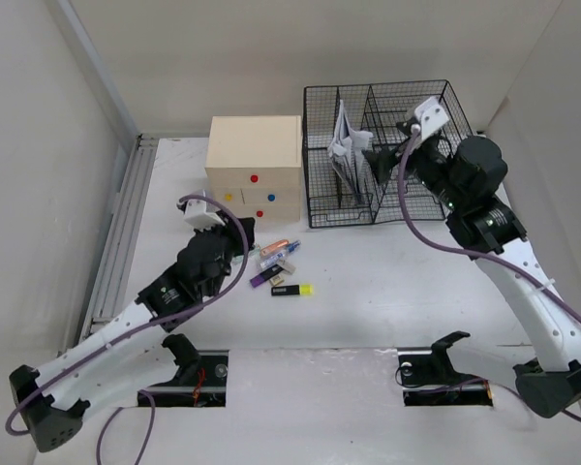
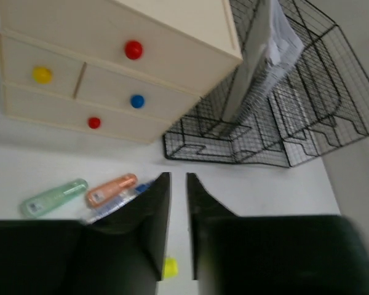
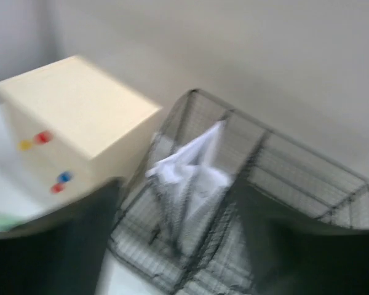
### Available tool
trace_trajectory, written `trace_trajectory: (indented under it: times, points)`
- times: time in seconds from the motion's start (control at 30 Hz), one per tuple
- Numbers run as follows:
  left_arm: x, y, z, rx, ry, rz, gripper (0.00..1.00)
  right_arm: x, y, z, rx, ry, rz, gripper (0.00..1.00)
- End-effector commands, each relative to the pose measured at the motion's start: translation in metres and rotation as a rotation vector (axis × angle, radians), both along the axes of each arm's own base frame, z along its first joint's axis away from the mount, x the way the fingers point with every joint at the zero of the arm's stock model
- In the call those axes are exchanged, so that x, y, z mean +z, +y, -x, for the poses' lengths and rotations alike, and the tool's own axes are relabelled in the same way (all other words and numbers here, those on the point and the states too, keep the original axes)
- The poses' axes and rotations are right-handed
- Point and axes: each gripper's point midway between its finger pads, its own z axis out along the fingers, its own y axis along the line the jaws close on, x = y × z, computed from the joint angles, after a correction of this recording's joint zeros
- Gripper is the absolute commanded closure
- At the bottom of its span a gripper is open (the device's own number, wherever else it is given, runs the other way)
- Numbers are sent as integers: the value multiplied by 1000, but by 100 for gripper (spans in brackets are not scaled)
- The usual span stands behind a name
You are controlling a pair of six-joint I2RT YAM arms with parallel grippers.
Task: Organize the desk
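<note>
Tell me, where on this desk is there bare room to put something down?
The widest bare stretch of the desk lies in front of the wire organizer, between the cluster of small items and the right arm. A narrower strip runs between the drawer box and the metal rail. It is crowded around the cluster, where the left arm hovers.

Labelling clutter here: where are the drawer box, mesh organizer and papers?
Drawer box [image 1: 254, 140], top view, its top panel.
Mesh organizer [image 1: 324, 209], top view, front wall, left end.
Papers [image 1: 345, 141], top view, sheets' middle.
</note>
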Motion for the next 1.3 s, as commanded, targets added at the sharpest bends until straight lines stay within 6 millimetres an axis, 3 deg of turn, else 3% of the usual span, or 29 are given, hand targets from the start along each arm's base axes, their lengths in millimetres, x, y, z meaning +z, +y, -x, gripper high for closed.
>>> trace_trajectory:
  times: [0.0,0.03,0.1,0.13,0.2,0.23,0.3,0.43,0.63,0.7,0.83,1.27]
  points:
    - [22,1,-20,-20,-46,2,91,-60,32,31,276,199,74,3]
    - [18,13,-31,11,-37,-10,95,-66,37,39,354,218,74,0]
    - [19,17,-41,3,-32,-1,95,-80,36,43,383,257,46,0]
    - [18,24,-48,3,-27,6,78,-77,34,50,412,249,24,9]
    - [9,29,-55,11,-3,32,72,-82,20,42,351,273,-23,44]
    - [13,27,-59,-7,-15,56,67,-86,14,38,321,292,-37,72]
    - [5,40,-74,31,7,94,65,-84,10,36,313,293,-53,86]
    - [-13,46,-103,9,41,137,66,-84,12,40,343,307,-69,82]
    - [-29,28,-138,-39,83,145,66,-90,12,40,342,325,-68,79]
    - [-21,18,-144,-70,61,154,66,-92,12,41,342,336,-68,79]
    - [-26,6,-156,-93,69,139,65,-93,12,39,341,347,-67,79]
    - [-24,2,-182,-104,59,147,62,-103,13,33,340,370,-58,79]
